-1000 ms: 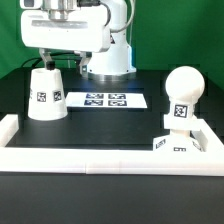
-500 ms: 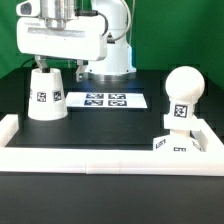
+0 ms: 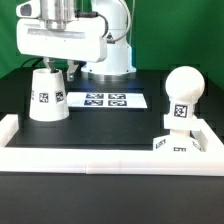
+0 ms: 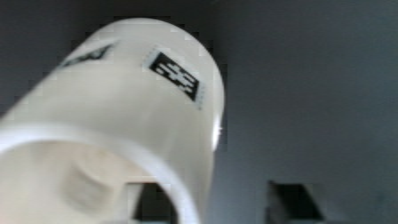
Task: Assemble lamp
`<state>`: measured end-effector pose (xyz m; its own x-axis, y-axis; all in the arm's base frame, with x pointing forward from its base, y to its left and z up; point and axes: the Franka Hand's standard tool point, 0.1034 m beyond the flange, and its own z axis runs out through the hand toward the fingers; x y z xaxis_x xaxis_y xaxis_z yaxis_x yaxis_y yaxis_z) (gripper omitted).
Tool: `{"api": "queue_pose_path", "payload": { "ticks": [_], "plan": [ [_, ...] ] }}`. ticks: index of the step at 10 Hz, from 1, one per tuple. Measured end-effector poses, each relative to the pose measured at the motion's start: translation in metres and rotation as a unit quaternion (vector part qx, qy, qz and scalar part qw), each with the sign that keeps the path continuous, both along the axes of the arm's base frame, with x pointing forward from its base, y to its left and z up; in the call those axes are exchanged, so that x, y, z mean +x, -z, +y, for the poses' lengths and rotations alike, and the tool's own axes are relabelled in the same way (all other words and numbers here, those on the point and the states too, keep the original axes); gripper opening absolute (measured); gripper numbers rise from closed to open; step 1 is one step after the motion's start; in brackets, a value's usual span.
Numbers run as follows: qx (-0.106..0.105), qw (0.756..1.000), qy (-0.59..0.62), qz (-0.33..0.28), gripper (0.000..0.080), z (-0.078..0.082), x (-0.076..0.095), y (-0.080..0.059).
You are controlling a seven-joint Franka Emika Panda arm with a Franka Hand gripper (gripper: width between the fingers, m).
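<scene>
The white cone shade point(image 3: 45, 93) stands on the black table at the exterior view's left, wide end down. It fills the wrist view point(image 4: 125, 110), where its open top rim shows. My gripper point(image 3: 58, 67) is closing just above its top. In the wrist view my gripper point(image 4: 228, 205) straddles the shade's rim wall, with one dark finger point(image 4: 164, 205) over the opening and the other point(image 4: 294, 200) outside it. The round-topped bulb point(image 3: 182, 92) stands upright on the square base point(image 3: 178, 144) at the exterior view's right.
The marker board point(image 3: 104, 100) lies flat on the table behind, between the shade and the bulb. A white rail point(image 3: 100, 158) runs along the front, with raised ends at both sides. The robot's white pedestal point(image 3: 108, 58) stands at the back.
My gripper has moved a little toward the exterior view's left and down, closer over the shade's top. The shade has shifted slightly right; the bulb and base have not moved.
</scene>
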<state>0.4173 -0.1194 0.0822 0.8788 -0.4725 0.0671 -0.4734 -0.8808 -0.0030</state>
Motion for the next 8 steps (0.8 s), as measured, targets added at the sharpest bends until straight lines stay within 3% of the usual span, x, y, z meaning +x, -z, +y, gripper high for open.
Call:
{"api": "queue_pose_path", "payload": {
  "ticks": [1,7,8],
  "plan": [
    [0.0,1.0,0.0,-0.001,0.0053,0.0,0.001,0.0],
    [0.001,1.0,0.0,-0.001,0.0044,0.002,0.002,-0.002],
    [0.016,1.0,0.009,0.006,0.0044,0.015,0.006,-0.01]
  ]
}}
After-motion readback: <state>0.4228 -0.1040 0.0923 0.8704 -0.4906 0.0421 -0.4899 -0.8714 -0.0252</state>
